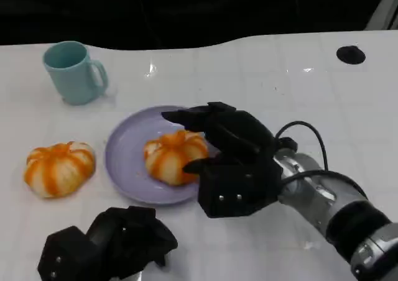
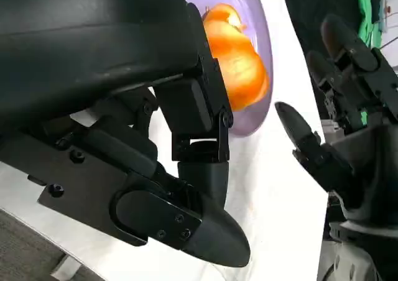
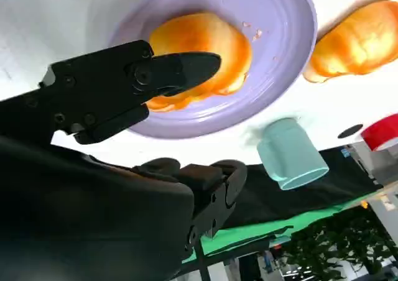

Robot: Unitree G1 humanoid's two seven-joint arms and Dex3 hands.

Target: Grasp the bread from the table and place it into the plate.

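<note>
Orange-striped bread [image 1: 174, 156] already sits in the lilac plate [image 1: 127, 147] mid-bench; the right robot hand [image 1: 233, 163] hovers beside it, fingers spread, gripping nothing. Judged nearly done: only withdrawal remains. Left robot hand [image 1: 109, 244] rests curled at the near edge.

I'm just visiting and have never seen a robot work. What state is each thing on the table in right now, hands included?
Plate: upright on the table, holding one bread.
Bread in plate: resting on the plate, right hand around it.
Other bread: on the table, left of the plate, untouched.
Mug: upright, behind the plate.
Right hand: fingers spread over the plated bread; grip unclear.
Left hand: curled, holding nothing.
</note>
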